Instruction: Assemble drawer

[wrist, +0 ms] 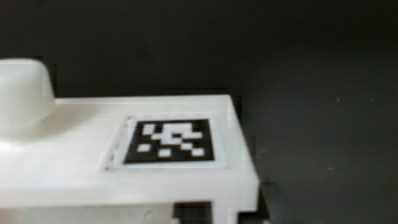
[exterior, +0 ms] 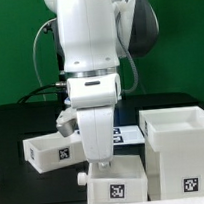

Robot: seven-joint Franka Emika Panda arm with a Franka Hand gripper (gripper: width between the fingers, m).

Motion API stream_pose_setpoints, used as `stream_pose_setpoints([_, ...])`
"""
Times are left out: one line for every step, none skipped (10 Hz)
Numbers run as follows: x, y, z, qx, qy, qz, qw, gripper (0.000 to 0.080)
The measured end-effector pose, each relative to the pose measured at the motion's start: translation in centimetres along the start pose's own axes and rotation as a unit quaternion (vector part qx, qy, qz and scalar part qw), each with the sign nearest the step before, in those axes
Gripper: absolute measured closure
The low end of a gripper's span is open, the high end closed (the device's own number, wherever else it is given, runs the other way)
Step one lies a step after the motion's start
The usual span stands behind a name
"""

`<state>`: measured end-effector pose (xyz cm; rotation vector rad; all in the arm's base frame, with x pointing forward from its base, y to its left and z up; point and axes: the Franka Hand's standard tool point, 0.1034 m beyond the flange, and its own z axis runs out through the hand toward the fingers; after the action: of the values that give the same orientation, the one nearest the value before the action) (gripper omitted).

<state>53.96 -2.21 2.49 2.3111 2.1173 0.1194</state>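
The drawer lies in three loose parts. One tray (exterior: 99, 187) sits right under the tool (exterior: 98, 163), with its square marker (exterior: 118, 189) on the wall that faces the exterior camera. The wrist view shows this same tray (wrist: 71, 140) close up, its marker (wrist: 175, 140) sharp on the flat white face. A blurred, rounded white shape (wrist: 22, 95) rises from the tray's edge beside the marker, and whether it is a finger cannot be told.

The tool's tips are hidden by the arm (exterior: 91, 51) and the tray wall, so whether the fingers stand apart or together cannot be told, nor whether the tray's thin wall is clamped between them.

The second tray (exterior: 42, 153) lies near the tool on the exterior view's left, apart from the first, with its own marker (exterior: 64, 151) on the wall that faces the exterior camera. The casing (exterior: 180, 158) stands upright just beside the first tray, on the tool's other side toward the exterior view's right. Its open top shows, and it reaches higher than both trays.

Behind the tool, between it and the casing, a strip of the marker board (exterior: 131, 136) lies flat. All of it rests on the black tabletop (exterior: 21, 117).
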Motion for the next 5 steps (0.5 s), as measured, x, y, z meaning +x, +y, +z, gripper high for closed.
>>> stream_pose_setpoints([0.0, -0.02, 0.04, 0.0, 0.0, -0.006, 1.0, 0.0761])
stream_pose_setpoints([0.18, -0.03, 0.07, 0.0, 0.0, -0.02, 1.0, 0.0761])
stream_pose_setpoints([0.57, -0.03, 0.05, 0.0, 0.002, -0.023, 1.0, 0.0761])
stream_pose_setpoints([0.71, 0.06, -0.12, -0.001, 0.001, -0.023, 1.0, 0.0761])
stream_pose_setpoints([0.79, 0.15, -0.25, -0.003, 0.001, -0.023, 1.0, 0.0761])
